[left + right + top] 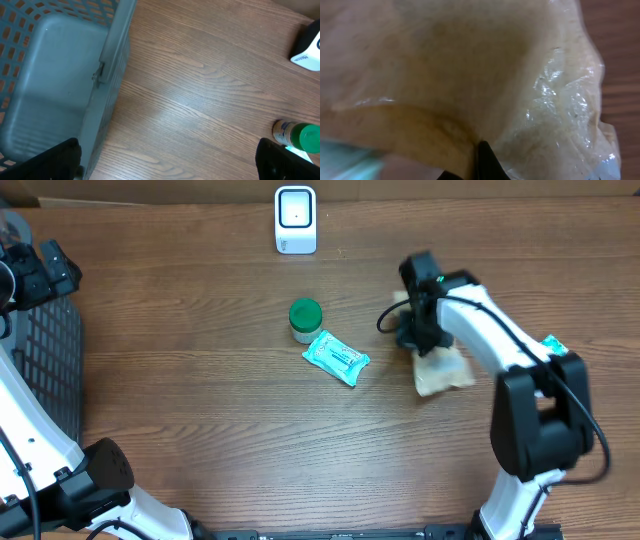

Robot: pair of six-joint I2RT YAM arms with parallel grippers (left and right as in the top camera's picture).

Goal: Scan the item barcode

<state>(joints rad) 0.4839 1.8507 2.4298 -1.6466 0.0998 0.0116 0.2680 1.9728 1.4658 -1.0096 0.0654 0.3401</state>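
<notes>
One scanner (295, 220), one green-capped bottle (305, 319), two teal packets (336, 358), one tan bag (446, 370) pinched by right tool (418, 332); left tool (170, 162) gapes.

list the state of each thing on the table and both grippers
left gripper: open, holding nothing
right gripper: shut on the plastic bag
green-capped bottle: upright, cap on
teal packets: lying flat, untouched
scanner: standing upright
basket: visible part empty
</notes>
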